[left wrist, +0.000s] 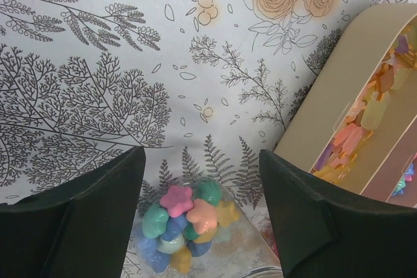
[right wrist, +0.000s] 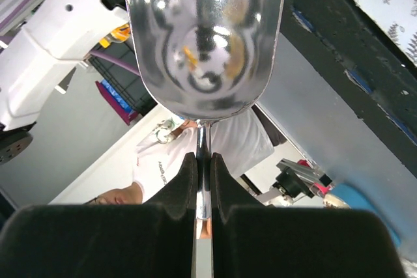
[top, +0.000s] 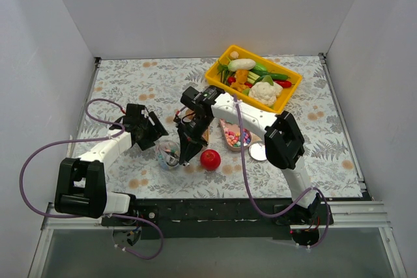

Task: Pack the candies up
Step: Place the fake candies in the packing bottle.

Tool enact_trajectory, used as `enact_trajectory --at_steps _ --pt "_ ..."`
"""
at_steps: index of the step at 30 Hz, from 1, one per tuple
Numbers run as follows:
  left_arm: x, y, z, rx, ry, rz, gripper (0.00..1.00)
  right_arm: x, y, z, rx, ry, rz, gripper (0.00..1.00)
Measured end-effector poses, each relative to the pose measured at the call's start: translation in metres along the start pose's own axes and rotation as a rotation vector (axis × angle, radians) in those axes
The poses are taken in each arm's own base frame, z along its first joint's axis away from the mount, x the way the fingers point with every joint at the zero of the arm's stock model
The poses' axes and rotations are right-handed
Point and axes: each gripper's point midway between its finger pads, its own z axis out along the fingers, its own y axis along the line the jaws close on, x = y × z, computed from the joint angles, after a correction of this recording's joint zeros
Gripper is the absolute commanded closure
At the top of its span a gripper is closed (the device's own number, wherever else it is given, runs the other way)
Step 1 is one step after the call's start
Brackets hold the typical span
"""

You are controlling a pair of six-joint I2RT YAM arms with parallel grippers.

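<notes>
The right gripper (right wrist: 203, 161) has its fingers pressed together on the thin handle of a metal spoon (right wrist: 203, 43), held just at 3 o'clock of the clear jar (top: 168, 155). The left gripper (left wrist: 202, 164) stands spread with the jar just beyond its fingers, toward 5 o'clock.

Some candies (left wrist: 186, 219) already lie in the jar. Many more fill the beige tray (left wrist: 313, 128) at the jar's 2 o'clock. The packing looks partly done, with more scooping left and the round lid (top: 258, 152), lying at 3 o'clock beyond the red ball (top: 210, 159), not yet fitted.

The fern-and-flower tablecloth (top: 130, 83) also carries a yellow basket (top: 292, 94) of toy vegetables at 1 o'clock. Plain white walls (top: 195, 4) close in three sides.
</notes>
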Motion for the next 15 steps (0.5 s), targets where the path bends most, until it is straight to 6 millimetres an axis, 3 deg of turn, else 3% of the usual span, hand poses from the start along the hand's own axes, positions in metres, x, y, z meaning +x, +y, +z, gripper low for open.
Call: enact_trajectory --at_steps 7,13,15 --pt "-0.008 -0.002 0.0 -0.028 -0.006 -0.002 0.21 0.001 0.013 -0.007 -0.024 -0.028 -0.036 0.99" --pt "-0.025 -0.008 -0.006 -0.047 -0.044 -0.001 0.03 -0.002 0.026 -0.023 0.03 -0.125 -0.118 0.99" --pt "-0.032 -0.012 -0.008 -0.047 -0.063 0.0 0.02 -0.003 0.031 -0.033 0.061 -0.183 -0.158 0.99"
